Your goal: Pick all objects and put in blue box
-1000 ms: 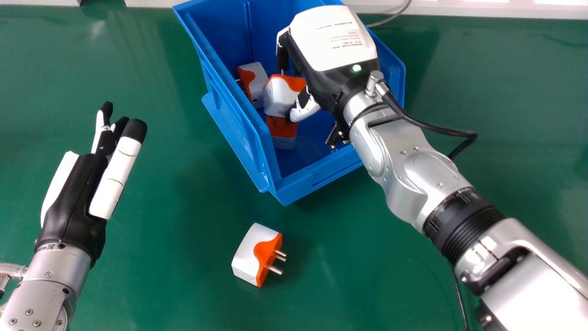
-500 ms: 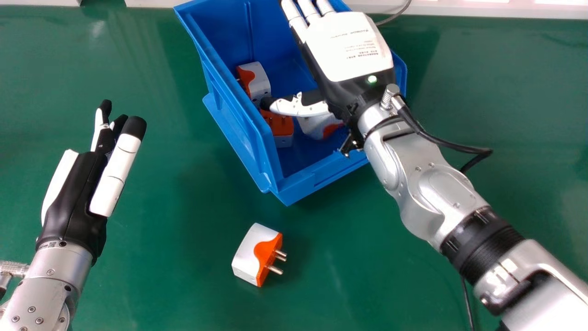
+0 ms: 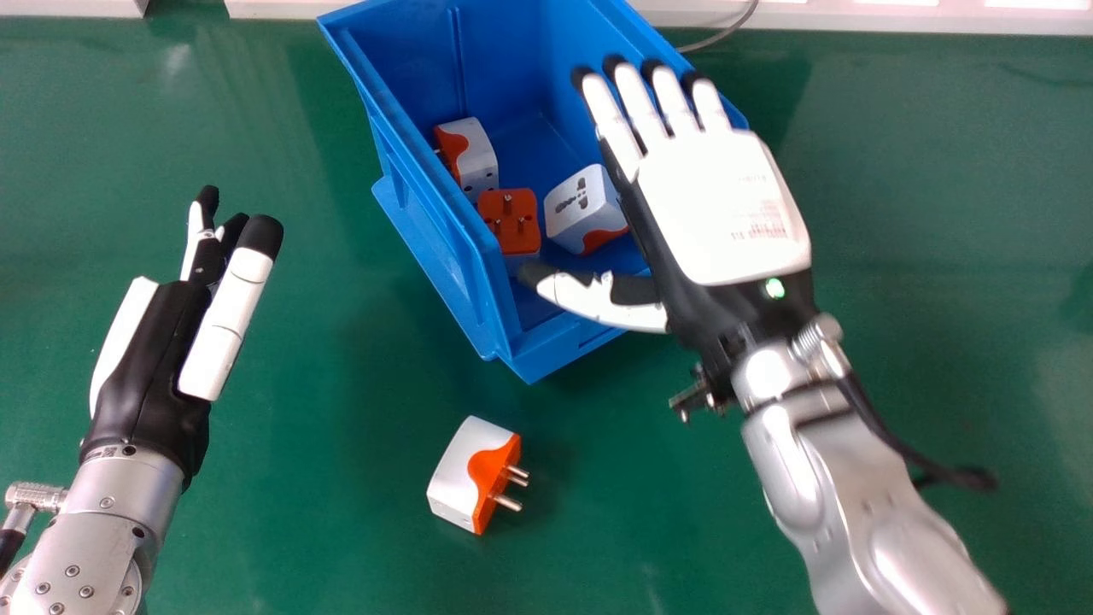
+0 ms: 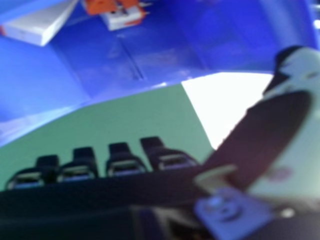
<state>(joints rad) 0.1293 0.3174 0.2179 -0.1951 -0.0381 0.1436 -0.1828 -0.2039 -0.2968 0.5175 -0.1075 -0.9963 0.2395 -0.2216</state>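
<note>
Adapter (image 3: 589,209) in box (image 3: 555,348), right hand (image 3: 721,205) seemingly higher

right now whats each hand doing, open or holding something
Left hand: open, holding nothing, over the green table.
Right hand: open, holding nothing, over the blue box.

In the head view, the bench (image 3: 324,495) is brightly lit, with a pale sheen at upper left and a soft shadow right of the near plug (image 3: 461,478). Highlights glare on the blurred right forearm (image 3: 879,512). The right hand view is blurred throughout, with a glaring white patch (image 4: 225,102) beyond the box (image 4: 165,65).
</note>
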